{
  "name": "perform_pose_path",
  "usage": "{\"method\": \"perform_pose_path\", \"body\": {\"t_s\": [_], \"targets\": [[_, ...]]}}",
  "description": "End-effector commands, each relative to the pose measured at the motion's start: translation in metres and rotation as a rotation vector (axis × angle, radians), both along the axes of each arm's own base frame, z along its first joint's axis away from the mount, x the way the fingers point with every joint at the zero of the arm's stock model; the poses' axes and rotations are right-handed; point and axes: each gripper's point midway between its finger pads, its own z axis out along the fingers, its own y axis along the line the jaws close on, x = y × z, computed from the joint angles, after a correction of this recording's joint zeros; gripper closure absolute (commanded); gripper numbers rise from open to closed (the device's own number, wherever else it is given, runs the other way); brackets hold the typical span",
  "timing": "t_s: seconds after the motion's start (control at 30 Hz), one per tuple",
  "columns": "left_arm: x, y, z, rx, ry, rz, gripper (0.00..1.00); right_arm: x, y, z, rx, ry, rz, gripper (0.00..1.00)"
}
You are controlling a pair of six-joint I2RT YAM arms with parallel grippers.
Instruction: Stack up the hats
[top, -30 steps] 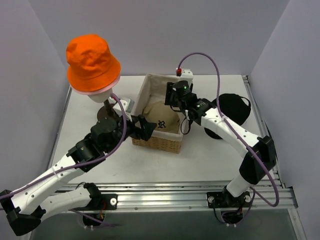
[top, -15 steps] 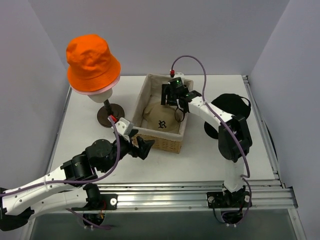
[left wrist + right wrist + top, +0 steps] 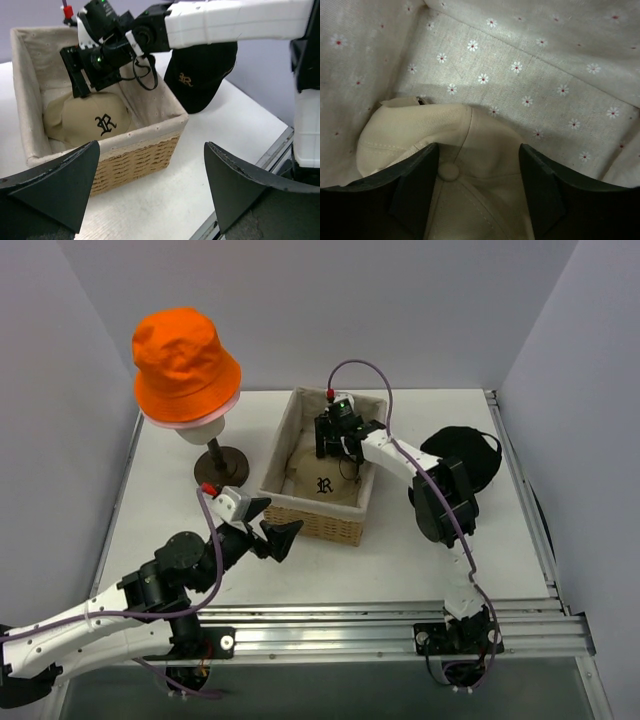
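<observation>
The tan cap [image 3: 320, 483] with a dark "R" lies in the woven basket [image 3: 312, 525]; it also shows in the left wrist view [image 3: 90, 120] and the right wrist view [image 3: 470, 150]. My right gripper [image 3: 335, 445] is open, down inside the basket, its fingers on either side of the cap's crown button [image 3: 449, 171]. The orange bucket hat [image 3: 183, 362] sits over a pale pink hat rim [image 3: 190, 423] on the mannequin head. The black cap [image 3: 465, 455] with a gold "R" lies right of the basket [image 3: 200, 75]. My left gripper [image 3: 268, 530] is open and empty, in front of the basket.
The cream mannequin head stands on a dark round base [image 3: 222, 468] at the back left. Metal rails [image 3: 380, 625] run along the table's near edge and right side. Grey walls close in left, back and right.
My right gripper has moved left and down into the basket onto the tan cap. My left arm has drawn back toward the near edge, away from the basket.
</observation>
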Motion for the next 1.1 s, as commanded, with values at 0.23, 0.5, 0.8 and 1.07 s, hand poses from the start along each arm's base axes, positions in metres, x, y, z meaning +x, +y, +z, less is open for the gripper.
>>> {"method": "perform_pose_path", "body": {"t_s": [0.23,0.5,0.8,1.07], "targets": [[-0.004,0.026,0.033,-0.162,-0.094,0.042,0.05,0.009,-0.004,-0.019,-0.039,0.034,0.028,0.75],[-0.006,0.041,0.04,-0.22,-0.109,0.067,0.04,0.013,0.007,0.088,0.075,-0.131,0.065,1.0],[-0.005,0.038,0.04,-0.216,-0.108,0.063,0.04,-0.04,0.004,0.18,0.27,-0.283,0.163,1.0],[-0.006,0.039,0.039,-0.216,-0.106,0.063,0.03,-0.055,-0.004,0.186,0.279,-0.294,0.15,1.0]]}}
